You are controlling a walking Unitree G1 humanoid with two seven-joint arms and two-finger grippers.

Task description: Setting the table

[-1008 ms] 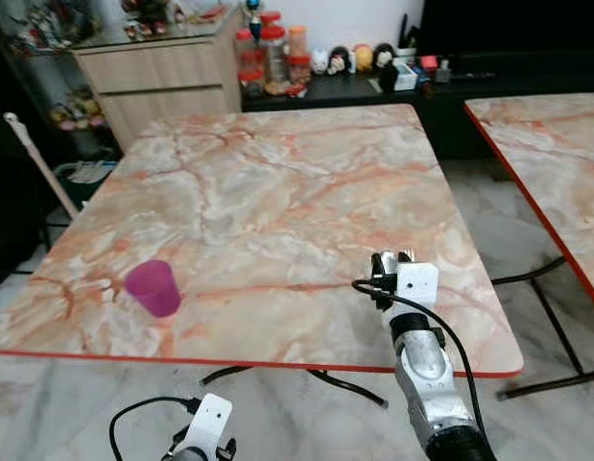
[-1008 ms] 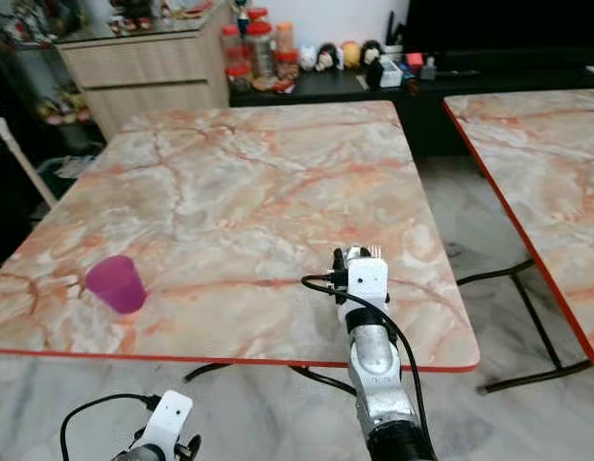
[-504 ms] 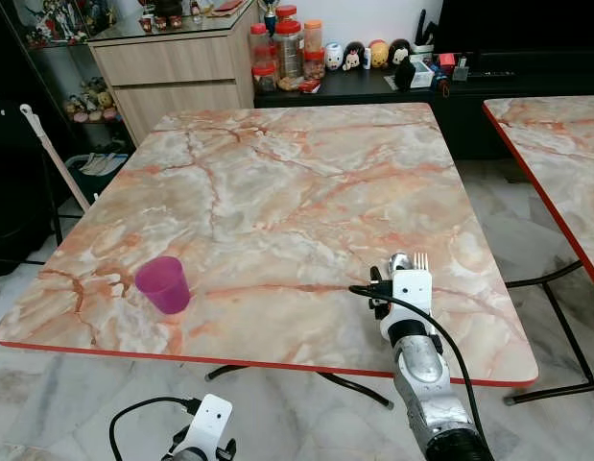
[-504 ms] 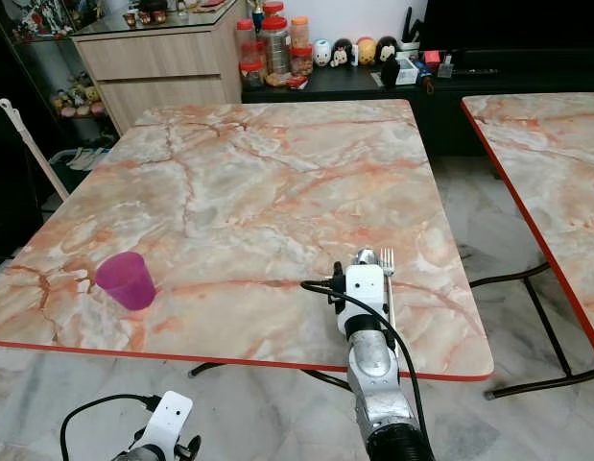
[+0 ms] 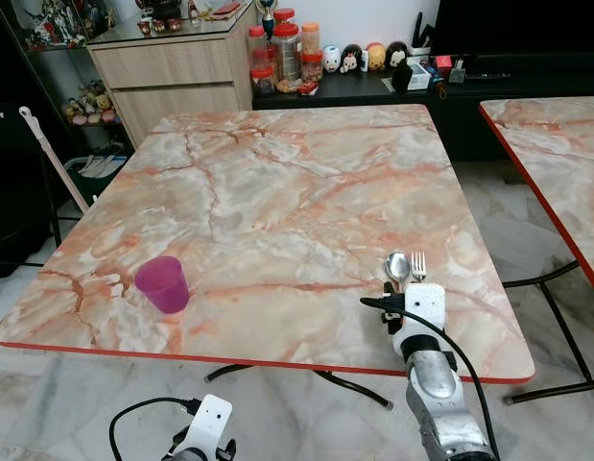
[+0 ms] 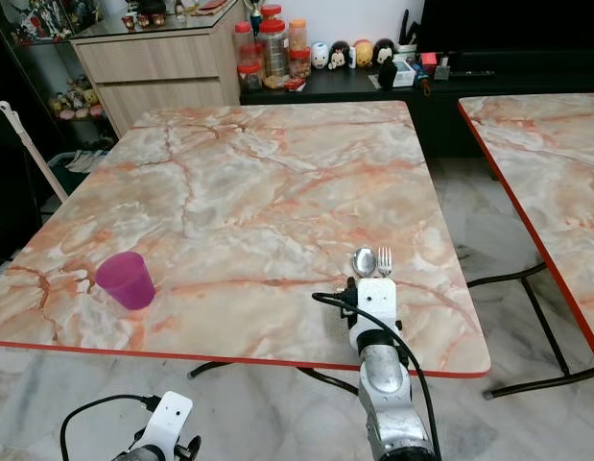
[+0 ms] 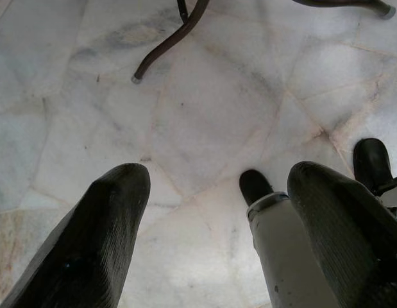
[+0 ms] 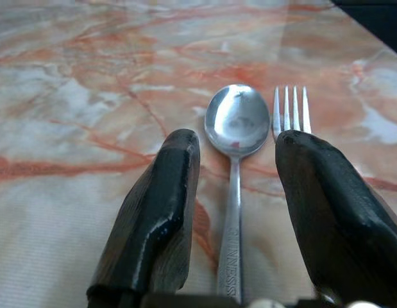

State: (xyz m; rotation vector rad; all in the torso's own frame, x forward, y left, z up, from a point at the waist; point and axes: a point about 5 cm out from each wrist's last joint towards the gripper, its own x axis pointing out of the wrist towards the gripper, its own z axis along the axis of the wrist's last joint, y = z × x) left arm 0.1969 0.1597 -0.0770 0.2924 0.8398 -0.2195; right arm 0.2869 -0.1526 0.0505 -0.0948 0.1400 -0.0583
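Observation:
A steel spoon (image 8: 237, 119) and a fork (image 8: 289, 108) lie side by side on the marble table (image 5: 277, 182), near its front right corner. My right gripper (image 8: 236, 138) is open low over them. The spoon's handle runs between its black fingers (image 8: 165, 192), and the other finger covers the fork's handle. From the head camera the spoon (image 5: 397, 266) and fork (image 5: 418, 262) stick out just beyond the right wrist. A purple cup (image 5: 163, 283) stands upright at the front left. My left gripper (image 7: 217, 186) hangs open over the floor, below the table's edge.
A second marble table (image 5: 556, 144) stands to the right across a narrow gap. Behind are a wooden cabinet (image 5: 181, 67), jars (image 5: 287, 53) and a dark low console with figurines. A stick (image 5: 52, 158) leans at the left. Curved table legs (image 7: 179, 38) rest on the tiled floor.
My right gripper has drawn back toward the table's front edge, so more of the spoon and fork shows beyond it. The camera has shifted a little. The cup stays put.

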